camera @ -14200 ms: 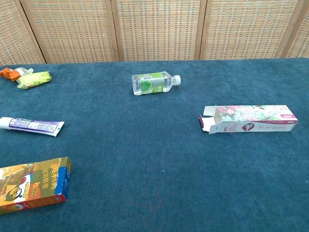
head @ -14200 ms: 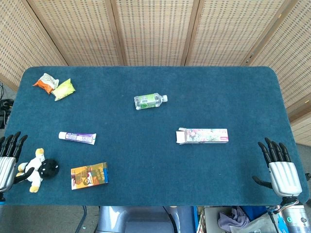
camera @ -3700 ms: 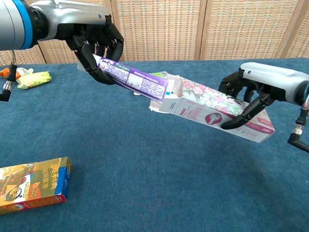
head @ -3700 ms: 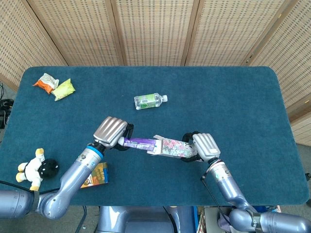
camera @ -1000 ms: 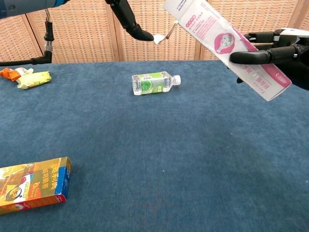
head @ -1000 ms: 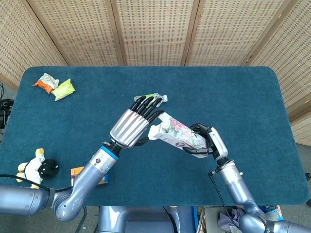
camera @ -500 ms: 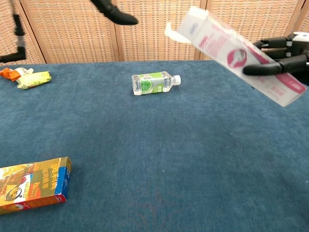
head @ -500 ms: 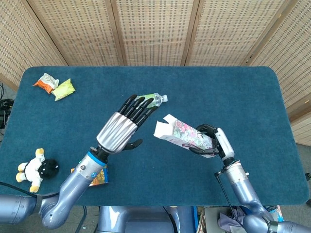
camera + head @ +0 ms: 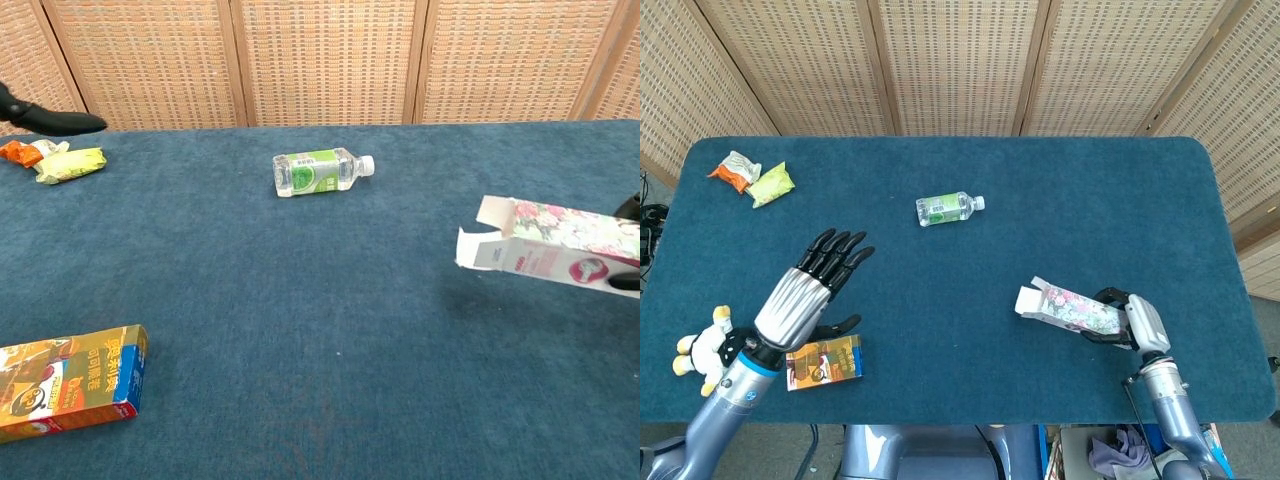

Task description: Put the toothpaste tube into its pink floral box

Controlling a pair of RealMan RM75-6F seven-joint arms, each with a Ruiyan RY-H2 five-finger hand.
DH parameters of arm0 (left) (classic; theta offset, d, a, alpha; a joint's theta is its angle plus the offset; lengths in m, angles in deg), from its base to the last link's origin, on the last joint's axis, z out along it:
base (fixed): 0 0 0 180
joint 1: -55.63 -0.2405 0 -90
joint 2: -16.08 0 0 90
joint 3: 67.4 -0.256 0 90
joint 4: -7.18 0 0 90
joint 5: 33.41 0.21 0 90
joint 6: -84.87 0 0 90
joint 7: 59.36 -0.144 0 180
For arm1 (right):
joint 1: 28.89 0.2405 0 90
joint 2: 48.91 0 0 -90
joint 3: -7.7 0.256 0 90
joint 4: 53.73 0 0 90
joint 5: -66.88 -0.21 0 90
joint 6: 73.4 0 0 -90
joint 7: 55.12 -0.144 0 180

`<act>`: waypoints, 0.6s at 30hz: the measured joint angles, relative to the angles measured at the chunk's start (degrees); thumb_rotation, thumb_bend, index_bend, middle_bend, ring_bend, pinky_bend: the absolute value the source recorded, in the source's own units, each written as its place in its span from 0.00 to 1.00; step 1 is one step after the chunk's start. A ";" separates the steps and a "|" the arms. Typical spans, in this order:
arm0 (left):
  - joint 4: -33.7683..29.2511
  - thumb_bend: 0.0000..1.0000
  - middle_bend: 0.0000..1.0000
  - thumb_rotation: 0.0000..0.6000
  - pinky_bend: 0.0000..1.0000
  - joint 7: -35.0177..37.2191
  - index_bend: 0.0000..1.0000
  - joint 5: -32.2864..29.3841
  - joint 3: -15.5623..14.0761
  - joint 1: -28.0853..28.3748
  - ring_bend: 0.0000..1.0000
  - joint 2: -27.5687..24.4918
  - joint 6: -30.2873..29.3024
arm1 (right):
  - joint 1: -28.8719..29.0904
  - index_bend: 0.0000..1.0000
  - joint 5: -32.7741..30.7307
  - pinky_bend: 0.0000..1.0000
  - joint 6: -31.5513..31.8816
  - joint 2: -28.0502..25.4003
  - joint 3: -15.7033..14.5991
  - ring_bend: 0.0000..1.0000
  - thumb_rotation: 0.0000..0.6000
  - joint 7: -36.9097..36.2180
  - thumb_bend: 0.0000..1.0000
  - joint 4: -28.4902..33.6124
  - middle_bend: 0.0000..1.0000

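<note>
Woven cane panels close off the back of the scene, and in front of them I have the blue-carpeted desk [image 9: 1120, 190] with the usual clutter spread over it. My right hand [image 9: 1135, 322] has its fingers clamped on the closed end of the pink floral box [image 9: 1068, 309], holding it low over the desk near the right front edge, roughly level, with its open flaps pointing toward the centre. My left hand [image 9: 805, 290] is over the left front of the desk, fingers apart and carrying nothing. I cannot see the toothpaste tube anywhere on the desk or in either hand; I judge it is most likely inside the box, but the opening does not show me the inside, so I cannot confirm that. If it is in, what remains is setting the box down, and perhaps tucking the flaps, which stand open. Elsewhere lie a water bottle [image 9: 948, 208], two snack packets [image 9: 752, 176], an orange carton [image 9: 824, 361] and a plush toy [image 9: 700, 352].
</note>
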 measured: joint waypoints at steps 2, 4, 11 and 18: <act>2.48 0.23 0.00 1.00 0.00 1.65 0.05 2.29 -1.37 -2.39 0.00 0.37 -2.59 | -0.78 0.58 -0.10 0.48 0.59 0.87 -0.91 0.37 1.00 1.77 0.00 -1.73 0.49; 4.82 0.23 0.00 1.00 0.00 3.02 0.05 4.15 -2.36 -4.35 0.00 0.94 -4.61 | -1.53 0.58 -0.28 0.47 0.99 1.80 -1.50 0.37 1.00 2.37 0.00 -3.36 0.47; 11.85 0.23 0.00 1.00 0.00 7.82 0.05 7.35 -4.31 -10.22 0.00 3.87 -8.17 | -3.01 0.58 -0.77 0.40 0.03 3.25 -2.56 0.35 1.00 1.66 0.00 -7.20 0.43; 16.75 0.23 0.00 1.00 0.00 12.39 0.05 7.93 -4.11 -13.83 0.00 5.88 -10.08 | -3.34 0.28 0.02 0.00 -2.35 3.34 -3.44 0.00 1.00 1.21 0.00 -9.11 0.03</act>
